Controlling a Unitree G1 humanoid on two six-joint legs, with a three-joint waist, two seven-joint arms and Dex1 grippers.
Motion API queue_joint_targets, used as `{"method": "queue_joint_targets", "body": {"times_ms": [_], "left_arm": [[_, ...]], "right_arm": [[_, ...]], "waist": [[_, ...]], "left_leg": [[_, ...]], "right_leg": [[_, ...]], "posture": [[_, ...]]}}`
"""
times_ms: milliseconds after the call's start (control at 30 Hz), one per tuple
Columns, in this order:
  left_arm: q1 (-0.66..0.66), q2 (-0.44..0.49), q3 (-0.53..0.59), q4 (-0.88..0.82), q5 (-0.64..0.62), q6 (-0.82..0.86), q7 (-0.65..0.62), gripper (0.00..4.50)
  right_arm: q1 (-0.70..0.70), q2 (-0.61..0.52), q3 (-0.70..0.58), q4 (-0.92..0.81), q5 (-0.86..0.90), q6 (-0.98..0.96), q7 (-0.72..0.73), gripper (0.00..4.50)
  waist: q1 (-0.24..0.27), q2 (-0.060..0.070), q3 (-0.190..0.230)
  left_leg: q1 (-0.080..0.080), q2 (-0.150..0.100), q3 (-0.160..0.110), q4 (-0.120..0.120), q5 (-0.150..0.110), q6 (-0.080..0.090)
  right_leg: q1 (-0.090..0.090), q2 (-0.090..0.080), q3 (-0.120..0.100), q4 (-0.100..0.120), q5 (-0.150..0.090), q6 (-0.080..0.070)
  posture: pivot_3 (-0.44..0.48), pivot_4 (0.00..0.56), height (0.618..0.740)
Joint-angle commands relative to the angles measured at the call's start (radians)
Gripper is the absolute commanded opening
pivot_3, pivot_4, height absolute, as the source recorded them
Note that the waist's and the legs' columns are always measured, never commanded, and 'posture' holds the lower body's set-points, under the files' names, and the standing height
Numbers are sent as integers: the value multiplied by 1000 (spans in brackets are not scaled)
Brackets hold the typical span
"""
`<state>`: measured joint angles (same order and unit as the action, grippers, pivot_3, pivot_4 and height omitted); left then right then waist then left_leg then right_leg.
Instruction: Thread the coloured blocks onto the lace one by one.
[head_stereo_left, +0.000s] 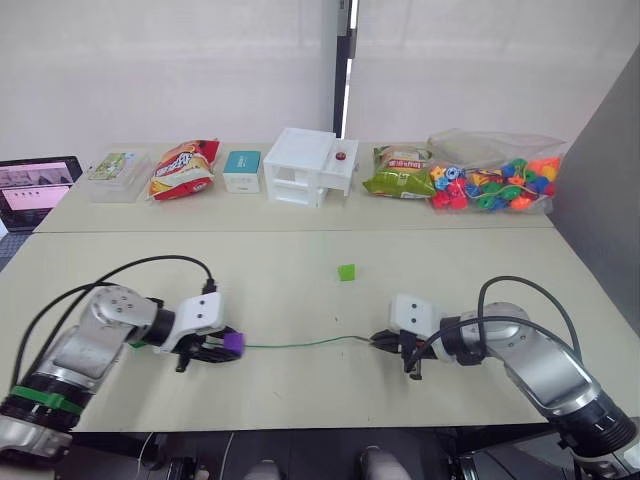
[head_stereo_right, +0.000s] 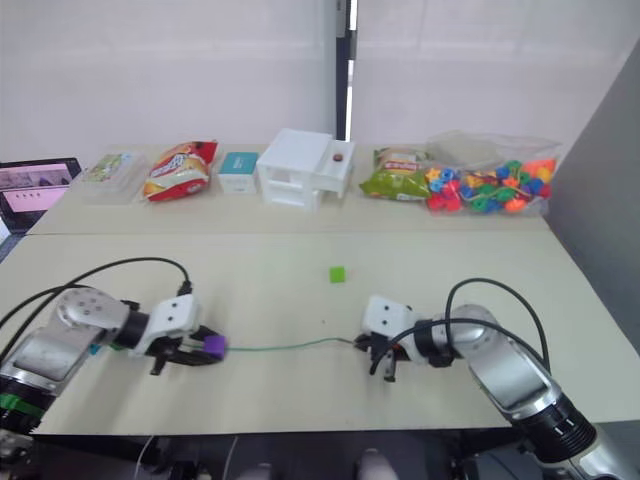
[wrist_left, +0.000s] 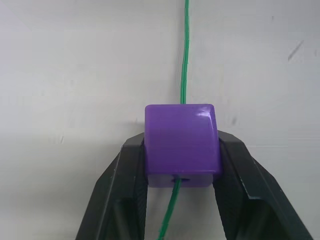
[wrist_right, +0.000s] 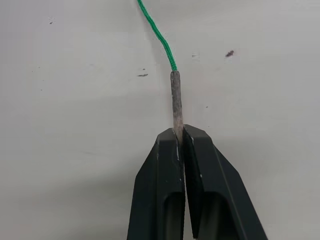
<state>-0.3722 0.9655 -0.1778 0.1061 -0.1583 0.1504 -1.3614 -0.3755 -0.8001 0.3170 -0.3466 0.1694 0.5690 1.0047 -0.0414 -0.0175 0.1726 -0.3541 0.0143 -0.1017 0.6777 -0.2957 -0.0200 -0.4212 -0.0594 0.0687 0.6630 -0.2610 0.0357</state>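
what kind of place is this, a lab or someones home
Probably a lab or test room. Plain pale tables stand against bare white partition walls, with props lined along the far edge: snack bags, a white toy cabinet and a clear bag of beads.

Soft, even light fills the room, brightest on the pale curtain (head_stereo_left: 180, 70) behind the bench (head_stereo_left: 300, 300), where it washes out to near white. Shadows are faint: a thin dark smudge lies under each pincer on the bench. In the left wrist view the purple block (wrist_left: 182, 145) carries a small white glint on its upper corner, and the block and green lace (wrist_left: 185, 50) are sharp. In the right wrist view the lace tip (wrist_right: 175, 100) is crisp, the black fingers (wrist_right: 165, 190) slightly soft near the edge
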Motion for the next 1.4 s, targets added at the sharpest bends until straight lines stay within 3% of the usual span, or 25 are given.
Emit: {"method": "queue_joint_targets", "body": {"times_ms": [33, 433, 633, 700, 933, 1167, 1300, 1400], "left_arm": [[12, 24, 20, 56, 29, -50, -2, 1256], [19, 95, 1, 118, 126, -164, 19, 1256], [10, 99, 29, 72, 75, -113, 2, 1256], [8, 96, 42, 62, 59, -87, 0, 2306], [-28, 101, 70, 29, 30, -58, -26, 4487], [-127, -75, 47, -213, -124, 197, 30, 4487], [-117, -216, -46, -282, -92, 229, 112, 4487], [-109, -261, -87, -290, -59, 218, 141, 4487]], "right_arm": [[-9, -3, -22, -10, 5, -15, 12, 0], [-7, -3, -17, -15, 2, -13, 30, 0], [-10, 15, -7, -26, 6, 1, 26, 0], [-9, 20, -6, -30, 7, 3, 26, 0], [-13, 26, -3, -29, 7, 4, 27, 0], [-48, 47, 26, -30, -4, 19, 27, 0], [-93, 71, 54, -44, -5, 53, 24, 0], [-111, 77, 70, -50, -4, 73, 28, 0]], "waist": [[-1, 0, 0], [-8, 0, 0], [-10, 0, 0], [-10, 1, 0], [-4, 0, 0], [3, 0, 0], [-5, 0, 0], [-7, 0, 0]], "left_leg": [[0, 0, 0, 0, 0, 0], [1, 0, 0, 0, 0, 0], [1, 1, 0, 0, 0, 0], [1, 1, 0, 0, 0, 0], [-1, 0, 0, 0, 0, 0], [-3, 0, 0, 2, 0, 0], [-2, 0, 0, 1, 0, 0], [-2, 0, 0, 1, 0, 0]], "right_leg": [[0, 0, 0, 0, 0, 0], [0, 1, 0, 1, 0, 0], [0, 1, 0, 1, 0, 0], [0, 1, 0, 1, 0, 0], [-1, 0, 0, 1, 0, 0], [0, -1, 0, 0, 0, 0], [-1, 0, 0, 1, 0, 0], [-1, 0, 0, 1, 0, 0]], "posture": [[0, 150, 740], [0, 150, 740], [0, 150, 740], [0, 150, 740], [0, 150, 740], [0, 150, 740], [0, 150, 740], [0, 150, 740]]}}
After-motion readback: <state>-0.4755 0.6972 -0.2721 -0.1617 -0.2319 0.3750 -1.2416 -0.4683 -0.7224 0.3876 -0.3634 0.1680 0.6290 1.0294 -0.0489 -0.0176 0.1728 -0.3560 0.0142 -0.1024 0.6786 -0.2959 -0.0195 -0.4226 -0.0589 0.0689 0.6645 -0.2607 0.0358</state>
